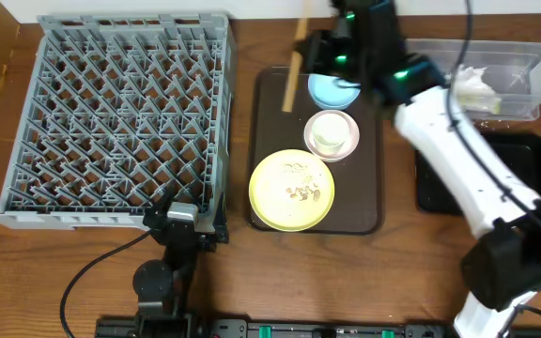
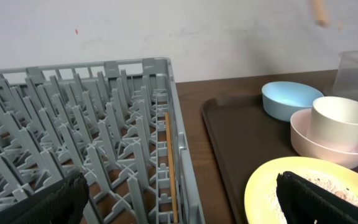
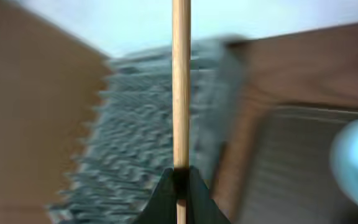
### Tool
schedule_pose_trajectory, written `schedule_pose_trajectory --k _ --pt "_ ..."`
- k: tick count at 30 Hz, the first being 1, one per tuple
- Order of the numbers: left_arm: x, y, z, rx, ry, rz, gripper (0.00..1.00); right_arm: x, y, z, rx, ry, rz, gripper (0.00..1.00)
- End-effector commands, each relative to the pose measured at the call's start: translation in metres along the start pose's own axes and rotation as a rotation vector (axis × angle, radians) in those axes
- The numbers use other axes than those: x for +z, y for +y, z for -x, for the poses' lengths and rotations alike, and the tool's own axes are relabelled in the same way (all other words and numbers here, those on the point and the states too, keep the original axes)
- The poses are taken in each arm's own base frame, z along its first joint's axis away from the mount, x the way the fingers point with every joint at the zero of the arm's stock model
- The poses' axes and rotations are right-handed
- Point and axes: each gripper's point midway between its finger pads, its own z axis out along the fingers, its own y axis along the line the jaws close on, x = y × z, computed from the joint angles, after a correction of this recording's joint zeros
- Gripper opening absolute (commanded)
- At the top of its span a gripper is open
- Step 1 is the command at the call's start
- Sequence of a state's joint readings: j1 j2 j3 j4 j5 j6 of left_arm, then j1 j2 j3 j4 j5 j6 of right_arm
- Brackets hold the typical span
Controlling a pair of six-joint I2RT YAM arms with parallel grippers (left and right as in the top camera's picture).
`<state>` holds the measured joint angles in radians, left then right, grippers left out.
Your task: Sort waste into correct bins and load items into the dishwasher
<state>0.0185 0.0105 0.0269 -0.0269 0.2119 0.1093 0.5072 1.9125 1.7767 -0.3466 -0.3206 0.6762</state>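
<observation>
My right gripper (image 1: 315, 49) is shut on one wooden chopstick (image 1: 294, 70) and holds it in the air over the brown tray's far left corner; it also shows in the right wrist view (image 3: 180, 81) between the shut jaws (image 3: 180, 180). The other chopstick (image 2: 169, 162) lies in the grey dish rack (image 1: 120, 113) along its right wall. My left gripper (image 2: 182, 202) is open and empty, low at the rack's near right corner (image 1: 184, 221). On the tray are the light blue bowl (image 1: 332, 91), the pale cup (image 1: 330, 131) inside the small pale pink bowl (image 1: 346, 145), and the yellow-green plate (image 1: 291, 191) with crumbs (image 1: 301, 192).
The brown serving tray (image 1: 364, 188) lies right of the rack. The clear tub (image 1: 524, 66) at the back right holds the white napkin (image 1: 472, 86). The black tray (image 1: 524, 155) lies in front of it, partly under my right arm. I cannot make out the snack wrapper.
</observation>
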Motion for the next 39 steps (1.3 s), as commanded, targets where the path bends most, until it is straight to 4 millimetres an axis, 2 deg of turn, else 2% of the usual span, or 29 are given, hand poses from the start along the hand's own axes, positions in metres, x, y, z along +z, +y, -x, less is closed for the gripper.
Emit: schedule_pose_trajectory --k 1,4,9,12,16,21,24,26,29,32,36,38,39 --pt "0.001 -0.005 -0.015 0.003 0.039 -0.029 0.98 0.047 0.032 -0.050 0.069 0.087 0.088 0.01" --pt "0.001 -0.005 -0.015 0.003 0.039 -0.029 0.98 0.074 0.047 -0.074 0.044 0.097 0.130 0.01" --pt "0.001 -0.005 -0.015 0.003 0.039 -0.029 0.98 0.111 0.048 -0.107 0.038 0.104 0.144 0.01" --pt "0.001 -0.005 -0.015 0.003 0.039 -0.029 0.98 0.128 0.045 -0.123 0.058 0.112 0.159 0.01" --pt "0.001 -0.005 -0.015 0.003 0.039 -0.029 0.98 0.140 0.042 -0.136 0.117 0.129 0.159 0.01" --pt "0.001 -0.005 -0.015 0.003 0.039 -0.029 0.98 0.148 0.041 -0.148 0.113 0.134 0.157 0.18" --pt "0.001 -0.005 -0.015 0.003 0.039 -0.029 0.98 0.148 0.041 -0.151 0.079 0.135 0.153 0.27" --pt "0.001 -0.005 -0.015 0.003 0.039 -0.029 0.98 0.148 0.042 -0.150 0.068 0.132 0.152 0.37" --pt "0.001 -0.005 -0.015 0.003 0.039 -0.029 0.98 0.148 0.041 -0.150 0.064 0.132 0.152 0.40" --pt "0.001 -0.005 -0.015 0.003 0.039 -0.029 0.98 0.140 0.044 -0.139 0.034 0.124 0.165 0.42" --pt "0.001 -0.005 -0.015 0.003 0.039 -0.029 0.98 0.108 0.042 -0.104 -0.019 0.102 0.130 0.47" --pt "0.001 -0.005 -0.015 0.003 0.039 -0.029 0.98 0.086 0.038 -0.086 -0.057 0.098 0.095 0.56" --pt "0.001 -0.005 -0.015 0.003 0.039 -0.029 0.98 0.064 0.030 -0.071 -0.090 0.100 0.057 0.64"
